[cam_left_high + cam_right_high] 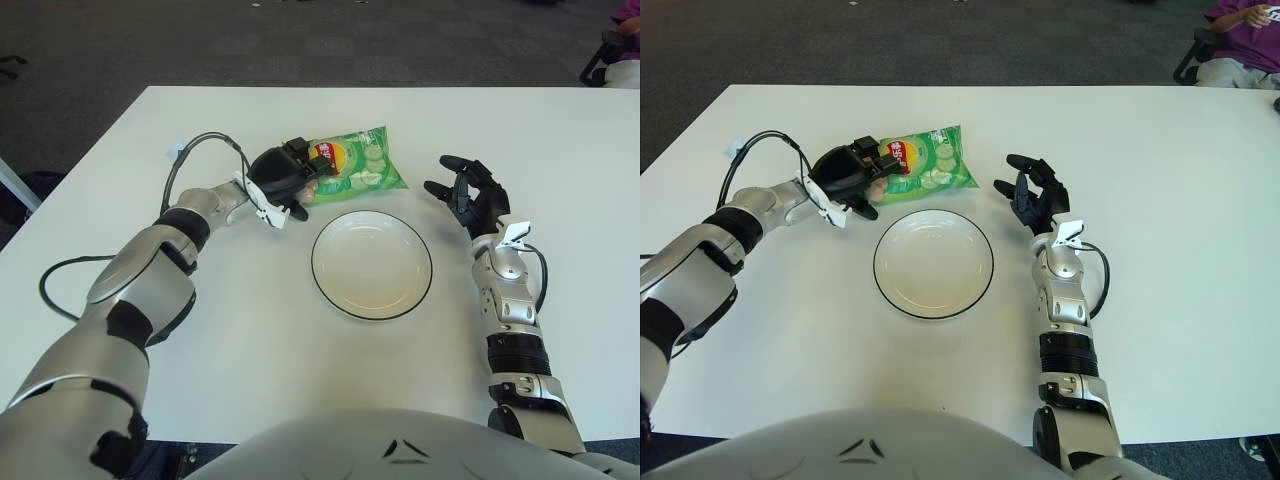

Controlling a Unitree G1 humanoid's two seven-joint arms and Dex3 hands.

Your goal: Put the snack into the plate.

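Setting: white table [560, 130] with dark carpet beyond its far edge; a seated person in purple shows at the far right corner of the right eye view.

Left eye view, snack: green snack bag [362, 166] sits just beyond the far rim of the plate, left of centre, its near edge close to or slightly over that rim; whether it is lifted clear of the table cannot be told.

Left eye view, left hand: left hand [281, 178] is at the bag's left end, dark fingers closed around it, gripping the bag.

Left eye view, plate: white plate [333, 288] with a dark rim, at table centre, holds nothing.

Left eye view, right hand: right hand [466, 192] shows just right of the plate, fingers spread and holding nothing.

Right eye view, agreement: same layout; bag in the left hand's grip at the plate's far-left side, dish bare, right hand idle to the right.

Right eye view, cable: black cable [760, 143] loops off the left wrist, well away from the plate.

Stage (judgement): bag is grasped, transfer to the plate not yet done.

Risk 1: grip is on one end only, so the free end may sag and catch the rim, nudging the plate.

Risk 2: slick foil could slip from the fingers.

Risk 3: early release would leave the bag half off the dish.
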